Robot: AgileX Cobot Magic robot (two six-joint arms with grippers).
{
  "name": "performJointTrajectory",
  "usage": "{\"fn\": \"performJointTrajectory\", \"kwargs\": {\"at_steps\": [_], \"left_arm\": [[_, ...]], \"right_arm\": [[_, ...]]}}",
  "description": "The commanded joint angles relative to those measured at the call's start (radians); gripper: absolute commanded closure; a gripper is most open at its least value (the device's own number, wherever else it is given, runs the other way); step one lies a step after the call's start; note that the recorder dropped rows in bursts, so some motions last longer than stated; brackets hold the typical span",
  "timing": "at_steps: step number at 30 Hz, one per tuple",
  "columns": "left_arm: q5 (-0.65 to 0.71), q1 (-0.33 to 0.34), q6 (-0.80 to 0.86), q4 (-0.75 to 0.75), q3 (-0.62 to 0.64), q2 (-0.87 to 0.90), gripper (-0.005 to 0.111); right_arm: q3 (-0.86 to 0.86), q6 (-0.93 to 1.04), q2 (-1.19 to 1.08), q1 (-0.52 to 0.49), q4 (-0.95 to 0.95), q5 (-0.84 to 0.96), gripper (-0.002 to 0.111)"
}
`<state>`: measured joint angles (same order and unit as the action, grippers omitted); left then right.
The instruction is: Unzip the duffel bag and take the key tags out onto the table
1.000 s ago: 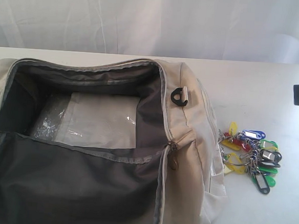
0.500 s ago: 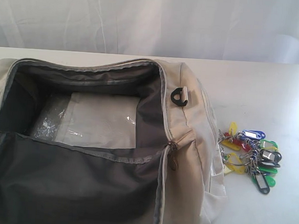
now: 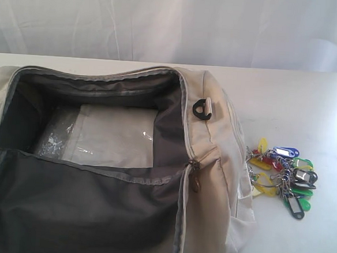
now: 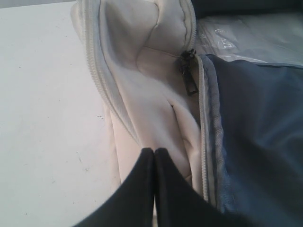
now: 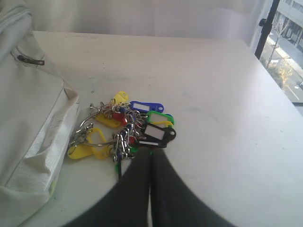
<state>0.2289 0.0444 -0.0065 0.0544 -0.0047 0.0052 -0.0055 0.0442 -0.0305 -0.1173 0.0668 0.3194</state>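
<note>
duffel bag [image 3: 212,164] unzipped, mouth gaping, dark lining showing; only a clear plastic sheet [image 3: 113,137] visible inside. key tags [image 3: 283,178] lie on the table [image 3: 297,106] just beside the bag's end wall. left gripper [image 4: 154,152] jaws pressed together, nothing held, over the bag's cream side near a zipper pull [image 4: 188,75]. right gripper [image 5: 151,152] likewise closed and empty, above the bunch. likely handling: tags light, loose, prone to splay; slick metal rings. best hold is the ring cluster, not a single tag
</note>
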Motion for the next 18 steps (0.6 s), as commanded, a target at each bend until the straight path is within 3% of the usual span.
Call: {"fn": "performJointTrajectory", "kwargs": {"at_steps": [1,12,18], "left_arm": [[-0.003,-0.007,0.0,-0.002,0.005,-0.005,0.107],[-0.003,-0.007,0.0,-0.002,0.005,-0.005,0.107],[-0.003,-0.007,0.0,-0.002,0.005,-0.005,0.107]], "right_arm": [[0.006,0.004,0.031,-0.005,-0.067,0.0,0.108],[0.006,0.004,0.031,-0.008,-0.067,-0.002,0.108],[0.006,-0.004,0.031,-0.064,-0.067,0.0,0.108]]}}
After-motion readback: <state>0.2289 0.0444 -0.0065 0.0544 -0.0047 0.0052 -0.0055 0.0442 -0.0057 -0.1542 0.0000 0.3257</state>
